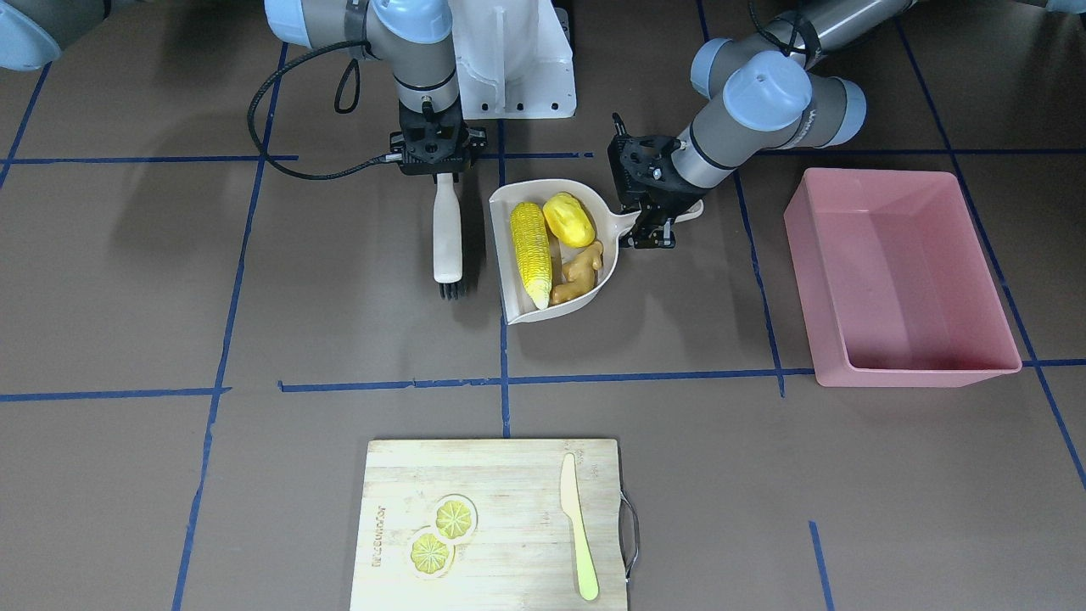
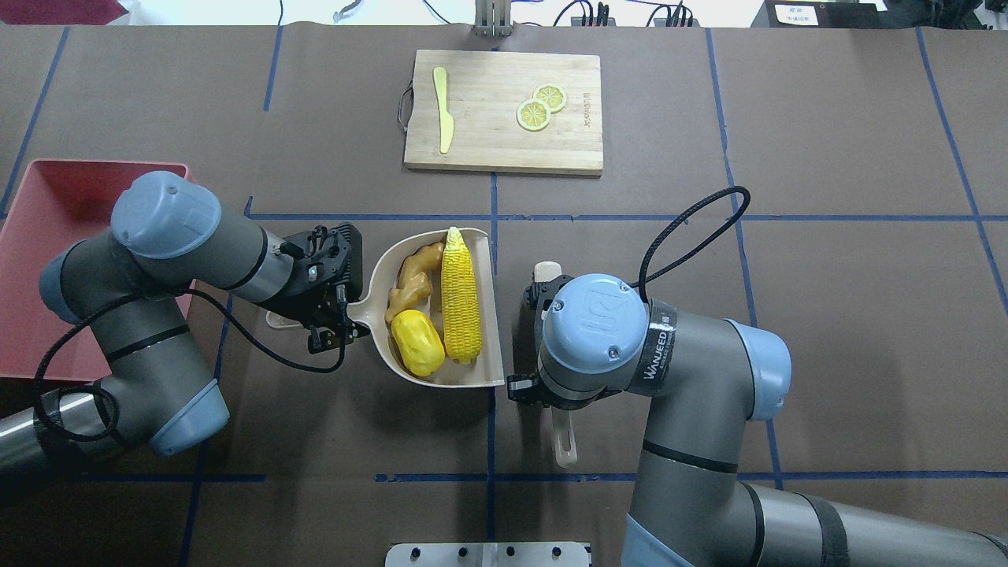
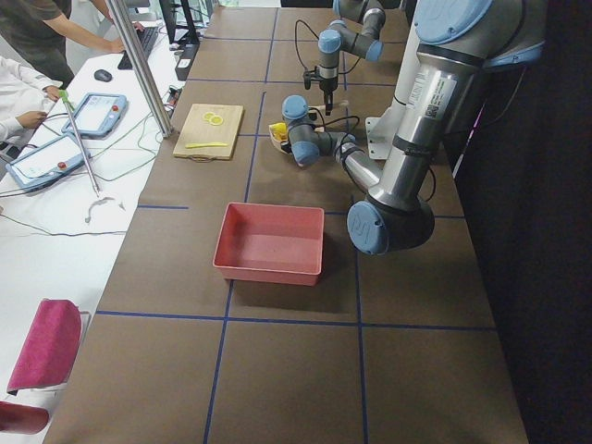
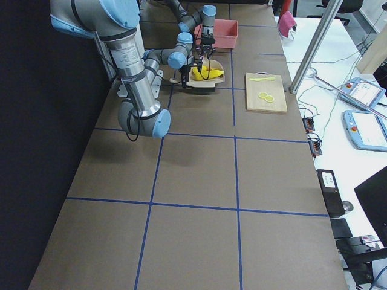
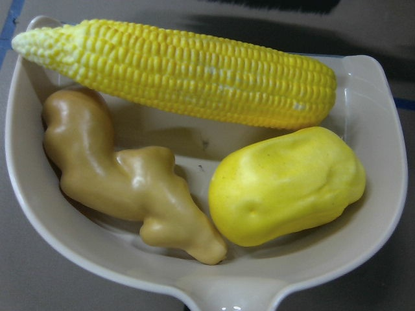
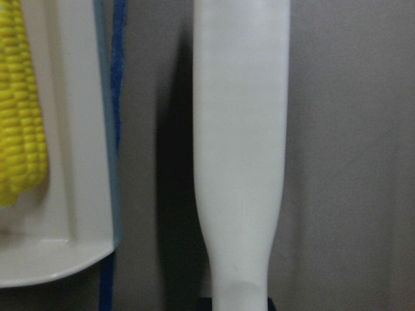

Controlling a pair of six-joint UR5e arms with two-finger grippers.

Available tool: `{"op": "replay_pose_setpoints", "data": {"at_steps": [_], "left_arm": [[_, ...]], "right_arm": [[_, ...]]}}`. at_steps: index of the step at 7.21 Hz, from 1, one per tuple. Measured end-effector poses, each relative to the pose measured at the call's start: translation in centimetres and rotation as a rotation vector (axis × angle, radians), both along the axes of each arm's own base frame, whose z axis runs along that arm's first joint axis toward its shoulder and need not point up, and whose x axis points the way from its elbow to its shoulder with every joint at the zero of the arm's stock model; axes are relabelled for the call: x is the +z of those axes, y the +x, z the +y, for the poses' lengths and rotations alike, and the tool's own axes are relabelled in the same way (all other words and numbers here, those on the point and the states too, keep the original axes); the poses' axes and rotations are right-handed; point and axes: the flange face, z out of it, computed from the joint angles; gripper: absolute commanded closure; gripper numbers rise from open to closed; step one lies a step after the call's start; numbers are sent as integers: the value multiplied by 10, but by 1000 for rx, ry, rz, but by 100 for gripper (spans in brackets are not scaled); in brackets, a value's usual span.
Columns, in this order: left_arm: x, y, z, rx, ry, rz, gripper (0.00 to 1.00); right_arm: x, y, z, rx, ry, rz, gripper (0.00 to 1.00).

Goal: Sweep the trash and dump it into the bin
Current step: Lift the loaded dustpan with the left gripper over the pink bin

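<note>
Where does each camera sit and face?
Front: across the table, facing robot; left arm, right arm.
Overhead: behind robot, looking down; both arms.
Left side: left end; left arm nearest.
Right side: right end; right arm nearest.
Left wrist: into the dustpan; no arm.
Right wrist: along the brush; no arm.
Both wrists share corn.

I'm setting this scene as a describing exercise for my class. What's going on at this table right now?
The sweeping looks finished. The corn cob, the yellow lump and the ginger root all lie in the beige dustpan, whose handle the left gripper holds with its jaws closed. The right gripper holds the white brush beside the pan's open edge. The pink bin stands apart on the robot's left with nothing in it, so the dump is not yet done.
</note>
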Motion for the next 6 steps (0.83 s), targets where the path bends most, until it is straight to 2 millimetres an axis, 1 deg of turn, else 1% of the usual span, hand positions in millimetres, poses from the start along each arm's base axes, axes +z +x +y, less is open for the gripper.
{"op": "replay_pose_setpoints", "data": {"at_steps": [1, 2, 4, 6], "left_arm": [[7, -14, -1, -20, -11, 43, 100], [9, -35, -12, -30, -28, 78, 100], [16, -100, -45, -33, -69, 125, 100], [36, -163, -68, -67, -83, 149, 100]], "right_arm": [[3, 4, -5, 9, 1, 5, 100], [7, 7, -10, 17, 1, 10, 100], [11, 10, -15, 27, 2, 18, 100], [16, 11, -16, 28, 10, 28, 100]]}}
